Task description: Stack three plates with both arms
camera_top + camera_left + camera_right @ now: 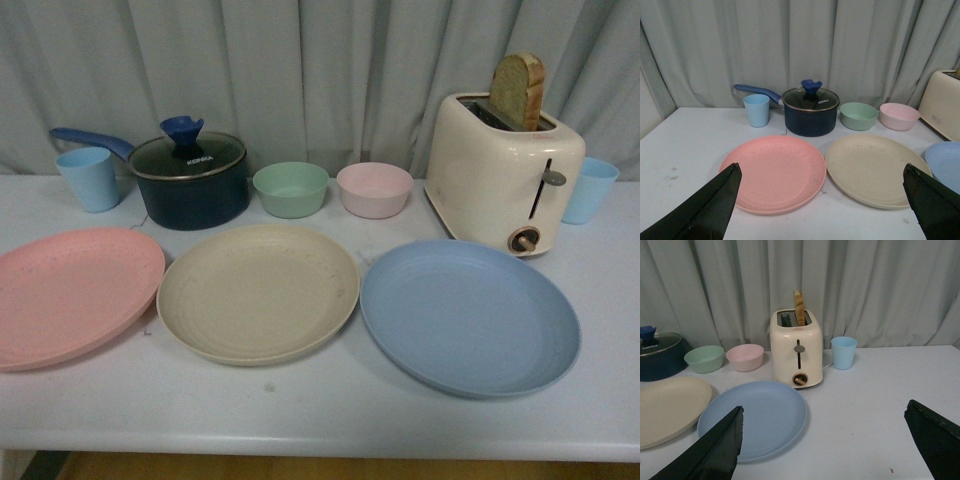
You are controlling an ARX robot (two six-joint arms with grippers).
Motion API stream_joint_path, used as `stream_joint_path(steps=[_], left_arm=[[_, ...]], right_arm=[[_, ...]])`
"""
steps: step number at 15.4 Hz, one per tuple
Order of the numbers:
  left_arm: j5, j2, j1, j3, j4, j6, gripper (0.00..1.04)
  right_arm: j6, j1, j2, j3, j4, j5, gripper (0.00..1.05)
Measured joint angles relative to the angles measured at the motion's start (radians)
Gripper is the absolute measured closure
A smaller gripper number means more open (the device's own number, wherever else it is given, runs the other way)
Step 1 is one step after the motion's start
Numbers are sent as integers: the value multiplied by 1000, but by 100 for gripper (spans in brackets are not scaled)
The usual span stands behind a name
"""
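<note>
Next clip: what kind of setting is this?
Probably a staged kitchen tabletop, not a real kitchen: a toaster holding bread, a lidded saucepan, a pink plate, beige plate and blue plate sit on a plain white table before a grey curtain.

three plates, two bowls, two cups

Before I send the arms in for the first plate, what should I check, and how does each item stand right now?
1. The left tool open and empty: ok.
2. The right tool open and empty: ok.
3. The round matte pink plate, round matte beige plate and round matte blue plate lying flat, unstacked: ok.
4. All three plates bare, nothing on them: ok.
5. Gap between the blue plate and the cream toaster behind it: cannot tell.
</note>
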Motion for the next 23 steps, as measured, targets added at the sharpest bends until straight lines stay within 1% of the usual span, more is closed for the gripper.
stream_joint_path(steps=[2, 3, 4, 5, 6, 7, 8, 9, 10, 11, 13, 15, 17, 19, 22, 23], left_arm=[[0, 0, 0, 0, 0, 0, 7], [-122, 52, -46, 42, -122, -35, 7], [-305, 269, 8, 119, -118, -79, 7], [-303, 396, 126, 165, -11, -83, 7], [-236, 546, 224, 224, 134, -70, 7], [-153, 724, 264, 299, 267, -51, 7], [-92, 893, 274, 369, 365, -32, 7], [-57, 1093, 277, 454, 457, -10, 7], [-14, 1290, 286, 551, 483, 18, 7], [26, 1445, 303, 640, 468, 50, 7], [75, 1770, 363, 863, 398, 71, 7], [127, 1959, 394, 1008, 332, 64, 7], [165, 2058, 392, 1073, 325, 53, 7], [192, 2104, 370, 1089, 349, 37, 7], [193, 2189, 348, 1105, 373, 0, 7], [177, 2211, 348, 1105, 388, -6, 7]], right_arm=[[0, 0, 0, 0, 0, 0, 6], [0, 0, 0, 0, -1, 0, 6], [-2, 0, 0, 0, 2, -2, 6], [-2, 0, 0, 0, 2, 1, 6], [-2, 0, 0, 0, -1, 0, 6], [-2, 0, 0, 0, 0, 0, 6], [-2, 0, 0, 0, 0, 0, 6], [-2, 0, 0, 0, 0, 0, 6], [-2, 0, 0, 0, 0, 0, 6], [-2, 0, 0, 0, 0, 0, 6], [-2, 0, 0, 0, 0, 0, 6], [-2, 0, 0, 0, 0, 0, 6], [-2, 0, 0, 0, 0, 0, 6], [-2, 0, 0, 0, 0, 0, 6], [-2, 0, 0, 0, 0, 0, 6], [-2, 0, 0, 0, 0, 0, 6]])
